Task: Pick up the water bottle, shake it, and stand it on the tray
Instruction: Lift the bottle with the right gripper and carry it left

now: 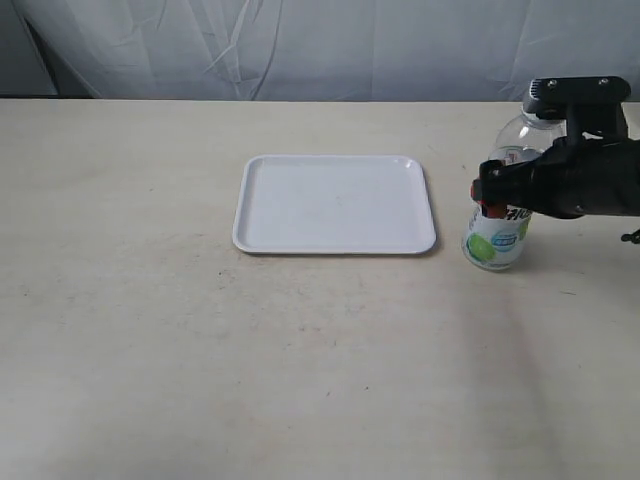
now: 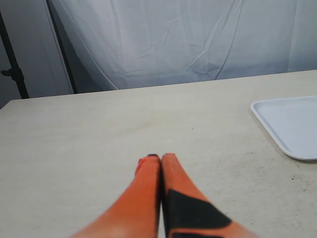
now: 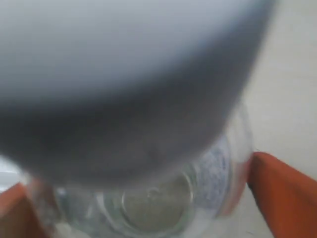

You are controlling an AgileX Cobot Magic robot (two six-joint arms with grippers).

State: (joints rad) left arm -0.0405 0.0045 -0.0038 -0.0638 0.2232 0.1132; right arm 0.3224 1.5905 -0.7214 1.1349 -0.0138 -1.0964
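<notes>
The water bottle point(image 1: 497, 238) is at the right of the table, right of the white tray point(image 1: 335, 203), its base at the table surface and its top leaning slightly away. My right gripper point(image 1: 497, 203) is open around the bottle's body above the label. In the right wrist view I look down the clear bottle point(image 3: 163, 198). Its blurred white cap fills the upper picture, and an orange finger point(image 3: 282, 193) stands at each side. My left gripper point(image 2: 161, 157) is shut and holds nothing, well above bare table, with the tray's corner point(image 2: 290, 124) off to one side.
A pale cloth backdrop point(image 1: 300, 45) hangs behind the table's far edge. A dark stand point(image 2: 12, 69) is past the table in the left wrist view. Nothing lies on the tray.
</notes>
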